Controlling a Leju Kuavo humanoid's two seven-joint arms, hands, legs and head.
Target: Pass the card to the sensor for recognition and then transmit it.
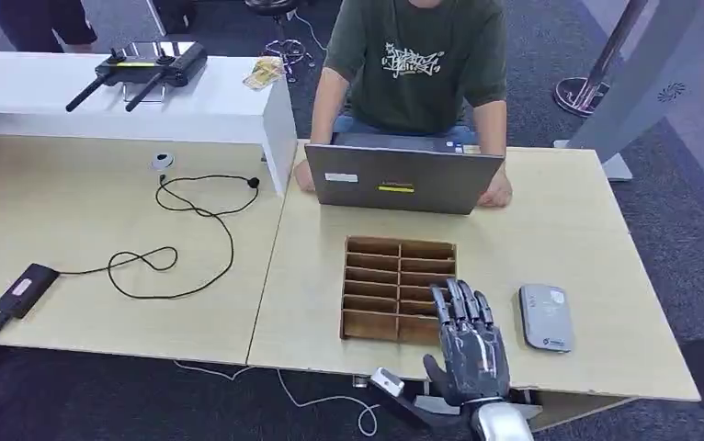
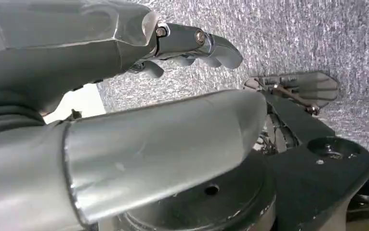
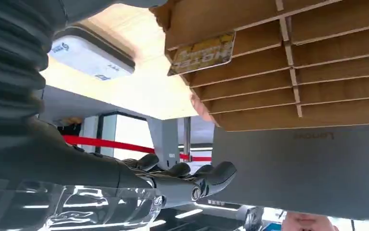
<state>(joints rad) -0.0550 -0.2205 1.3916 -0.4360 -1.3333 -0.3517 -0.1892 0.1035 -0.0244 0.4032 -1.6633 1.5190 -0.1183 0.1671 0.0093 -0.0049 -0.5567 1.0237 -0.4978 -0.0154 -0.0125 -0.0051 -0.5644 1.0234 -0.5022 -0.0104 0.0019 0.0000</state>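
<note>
Fingers (image 1: pixel 459 303) of right hand (image 1: pixel 471 347) stretched flat and apart, holding nothing, tips over the near edge of the rack (image 1: pixel 398 289) on the table (image 1: pixel 569 239). Card (image 3: pixel 202 53) stands in a near slot just ahead of the tips, long axis along the slot; sensor (image 1: pixel 545 317) lies beside the hand on its right. Left hand (image 2: pixel 125 110) hangs low over the floor, empty, so right is nearer.
</note>
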